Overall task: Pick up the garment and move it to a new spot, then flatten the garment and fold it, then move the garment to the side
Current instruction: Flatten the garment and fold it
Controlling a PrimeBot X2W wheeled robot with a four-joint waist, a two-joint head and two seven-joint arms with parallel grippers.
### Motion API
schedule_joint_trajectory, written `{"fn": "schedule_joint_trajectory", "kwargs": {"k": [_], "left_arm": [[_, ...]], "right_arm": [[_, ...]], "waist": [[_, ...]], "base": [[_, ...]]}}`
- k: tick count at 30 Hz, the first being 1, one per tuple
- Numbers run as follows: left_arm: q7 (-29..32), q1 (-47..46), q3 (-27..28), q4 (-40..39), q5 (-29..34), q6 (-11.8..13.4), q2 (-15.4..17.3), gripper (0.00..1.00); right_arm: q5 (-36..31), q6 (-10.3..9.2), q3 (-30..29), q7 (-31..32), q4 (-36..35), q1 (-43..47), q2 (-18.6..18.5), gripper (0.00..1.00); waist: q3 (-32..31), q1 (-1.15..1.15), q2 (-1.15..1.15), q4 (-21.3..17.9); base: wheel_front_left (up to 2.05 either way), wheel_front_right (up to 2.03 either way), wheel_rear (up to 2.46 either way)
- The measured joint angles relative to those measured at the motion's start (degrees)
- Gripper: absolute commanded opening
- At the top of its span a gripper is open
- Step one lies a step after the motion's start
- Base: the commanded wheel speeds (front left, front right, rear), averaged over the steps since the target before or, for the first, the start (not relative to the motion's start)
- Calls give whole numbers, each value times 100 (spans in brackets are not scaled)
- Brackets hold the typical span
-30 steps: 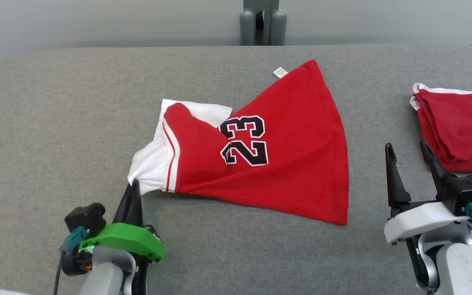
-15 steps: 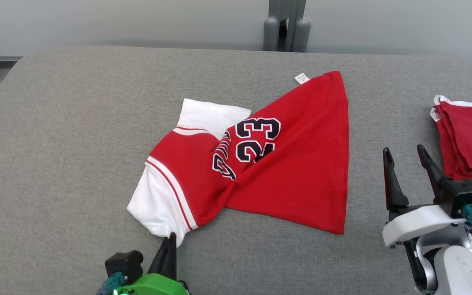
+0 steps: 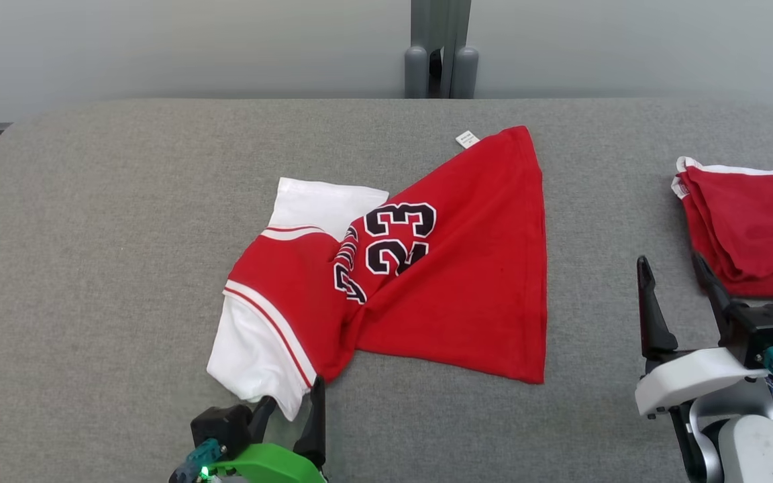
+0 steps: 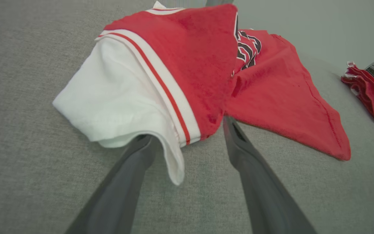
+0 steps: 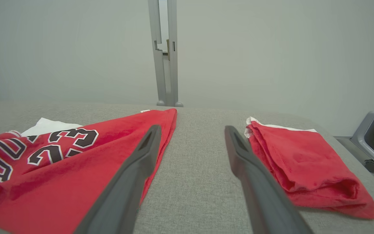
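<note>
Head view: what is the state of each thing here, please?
Jersey: crumpled, twisted, lying on the table.
Second garment: folded, on the table's right side.
Left gripper: open, astride the white sleeve corner.
Right gripper: open, empty.

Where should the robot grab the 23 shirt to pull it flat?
Probably the near red hem corner of the shirt, approached from the robot's right by the right end effector. That corner is thin, pointed and free at the edge; the white sleeve end is bunched.
</note>
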Motion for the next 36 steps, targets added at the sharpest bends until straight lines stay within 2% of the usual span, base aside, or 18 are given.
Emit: {"fn": "schedule_joint_trajectory", "kwargs": {"k": [9,18,27,36], "left_arm": [[-101,-13,29,-609,123,102,192,100],[-59,-22,107,-1235,222,296,311,100],[-231,8,490,-1156,144,437,508,100],[-313,92,645,-977,102,465,533,100]], "right_arm": [[94,0,-223,-44,137,311,-1,100],[312,0,-30,-135,249,449,-1,100],[545,0,327,-245,382,515,1,100],[657,0,488,-387,611,539,0,100]], "waist": [[-326,0,0,65],[-621,0,0,92],[-782,0,0,86],[-806,0,0,101]], "base": [[0,0,0],[0,0,0],[0,0,0],[0,0,0]]}}
